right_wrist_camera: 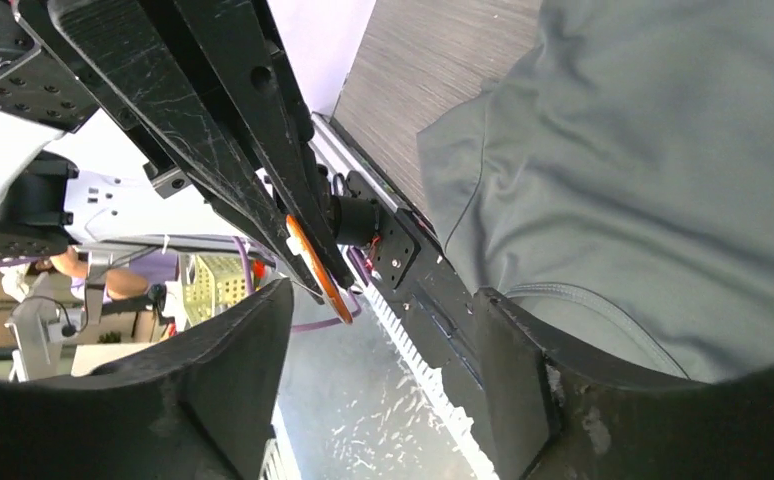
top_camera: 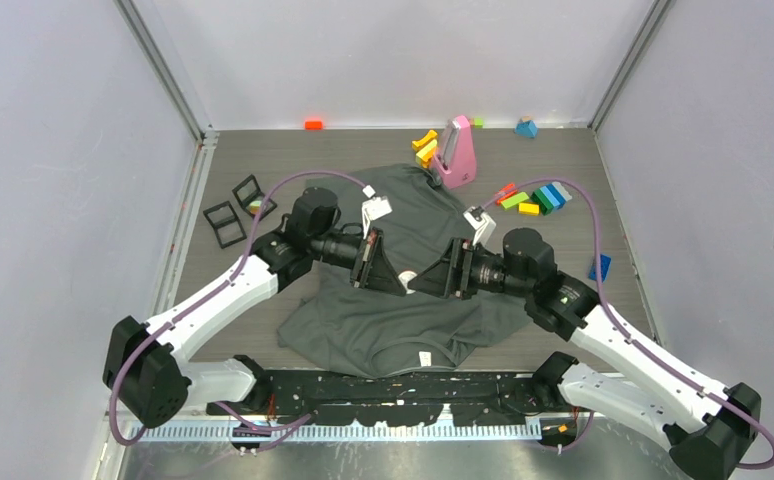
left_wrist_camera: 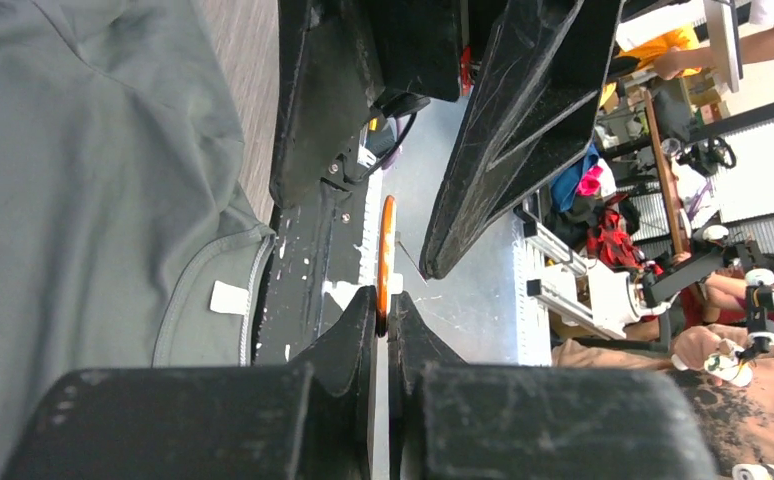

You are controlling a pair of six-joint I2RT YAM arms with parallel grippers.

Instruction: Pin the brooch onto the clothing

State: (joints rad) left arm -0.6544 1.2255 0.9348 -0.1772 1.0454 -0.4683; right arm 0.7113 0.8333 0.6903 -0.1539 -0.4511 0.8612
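The dark grey T-shirt lies spread on the table with its white neck label toward the near edge. It also shows in the left wrist view and the right wrist view. My left gripper hovers over the shirt's middle, shut on the brooch, a thin orange disc seen edge on. My right gripper faces it, tip to tip, with jaws wide open. The brooch sits just beyond the right gripper's fingertips, held between the left fingers.
A pink wedge-shaped object stands at the shirt's far edge. Yellow and orange blocks lie beside it, and several coloured blocks lie to the right. Black square frames lie at left. A blue block sits by the right arm.
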